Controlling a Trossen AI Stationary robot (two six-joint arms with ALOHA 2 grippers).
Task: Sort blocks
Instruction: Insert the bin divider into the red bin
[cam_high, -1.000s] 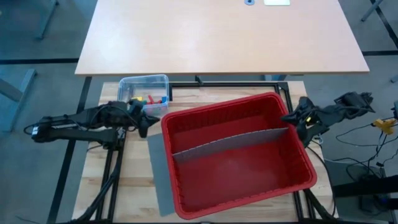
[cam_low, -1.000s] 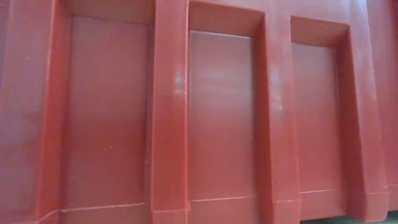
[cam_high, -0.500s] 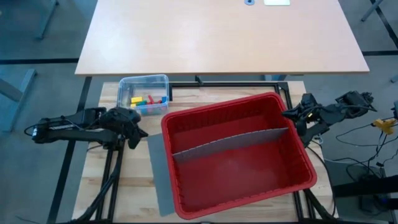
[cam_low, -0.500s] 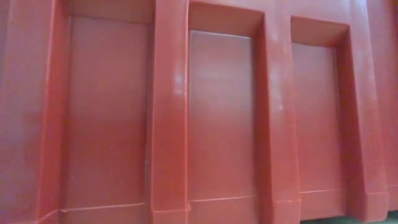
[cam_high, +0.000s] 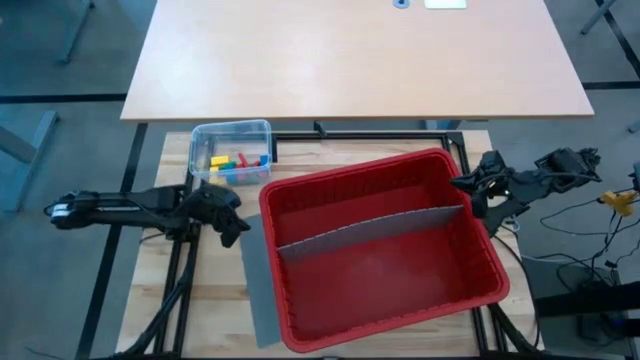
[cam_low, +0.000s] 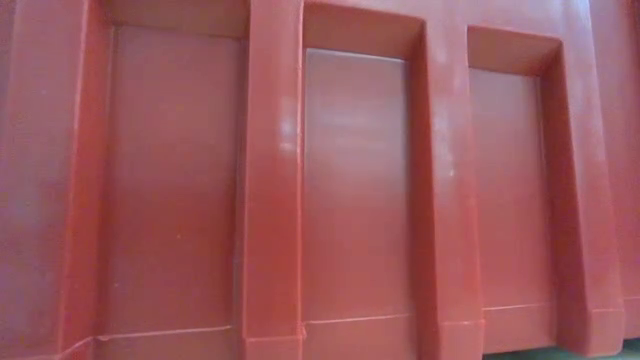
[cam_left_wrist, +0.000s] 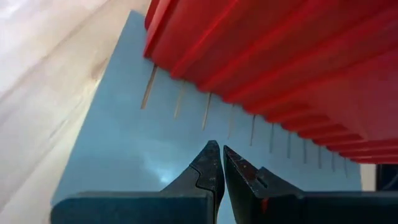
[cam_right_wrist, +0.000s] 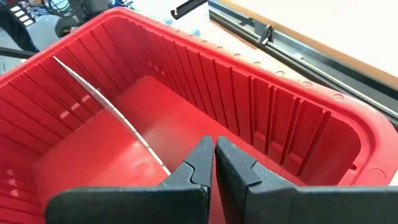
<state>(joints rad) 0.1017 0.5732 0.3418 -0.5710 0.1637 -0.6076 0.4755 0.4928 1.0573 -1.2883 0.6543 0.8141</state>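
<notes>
Several small blocks (cam_high: 236, 160), yellow, red, green and blue, lie in a clear tub (cam_high: 231, 132) at the table's far left. My left gripper (cam_high: 240, 236) is shut and holds nothing; it hangs low over a grey slotted panel (cam_left_wrist: 155, 143), just left of the red bin (cam_high: 380, 250). My right gripper (cam_high: 462, 186) is shut with nothing in it above the bin's right rim. In the right wrist view my right gripper (cam_right_wrist: 214, 148) points into the bin's far compartment.
A grey divider (cam_high: 370, 230) splits the red bin (cam_right_wrist: 149, 118) into two compartments with no blocks showing in them. The grey panel (cam_high: 256, 290) lies flat partly under the bin's left side. The bin's outer wall (cam_low: 320, 180) fills the low view. A second, larger table (cam_high: 350, 55) stands behind.
My left gripper has drawn back from the clear tub toward the table's near edge and sunk, tipping downward, to hang over the grey panel beside the bin. It stayed shut. The blocks in the tub, partly covered before, now show. My right gripper stayed in place.
</notes>
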